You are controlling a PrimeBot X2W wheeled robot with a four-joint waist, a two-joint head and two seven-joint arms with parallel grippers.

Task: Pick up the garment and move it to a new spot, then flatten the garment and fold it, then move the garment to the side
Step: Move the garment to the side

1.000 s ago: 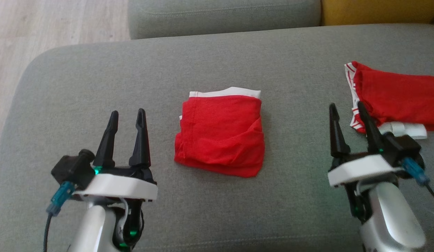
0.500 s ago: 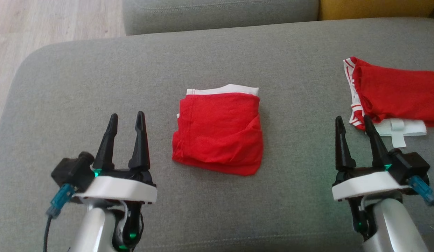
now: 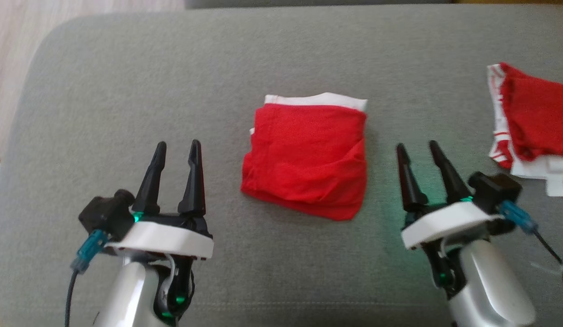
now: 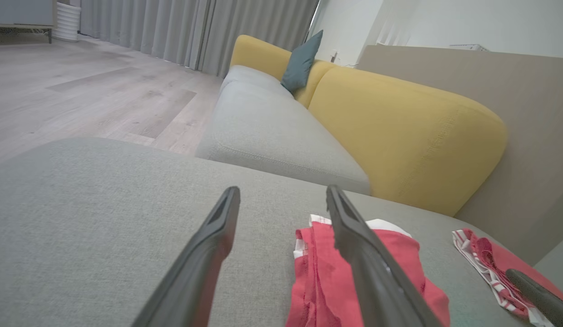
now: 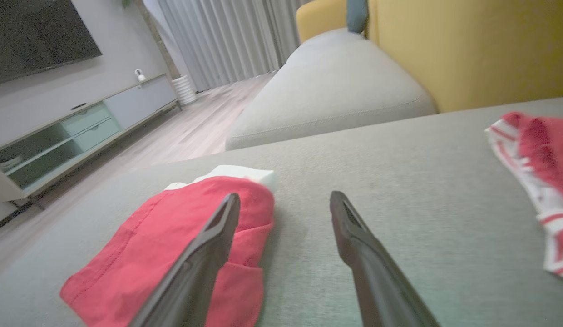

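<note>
A red garment [image 3: 308, 156] with a white waistband lies folded into a rough square in the middle of the grey cushion [image 3: 127, 104]. It also lies low in the left wrist view as the garment [image 4: 320, 281] and at the lower left of the right wrist view as the garment [image 5: 172, 245]. My left gripper [image 3: 178, 150] hovers open to the garment's left, holding nothing. On the other side, my right gripper [image 3: 417, 150] is open and empty, a short gap from the cloth's right edge.
A second red garment [image 3: 535, 118] with striped white trim lies bunched at the cushion's right edge. Beyond the cushion is a grey sofa seat [image 4: 272, 131] with a yellow backrest [image 4: 399, 131]. Wooden floor [image 3: 9, 45] lies to the left.
The head camera has tilted down and shifted, so the whole scene sits differently. My right gripper has moved left, away from the second garment and closer to the folded one. The left gripper has moved down a little.
</note>
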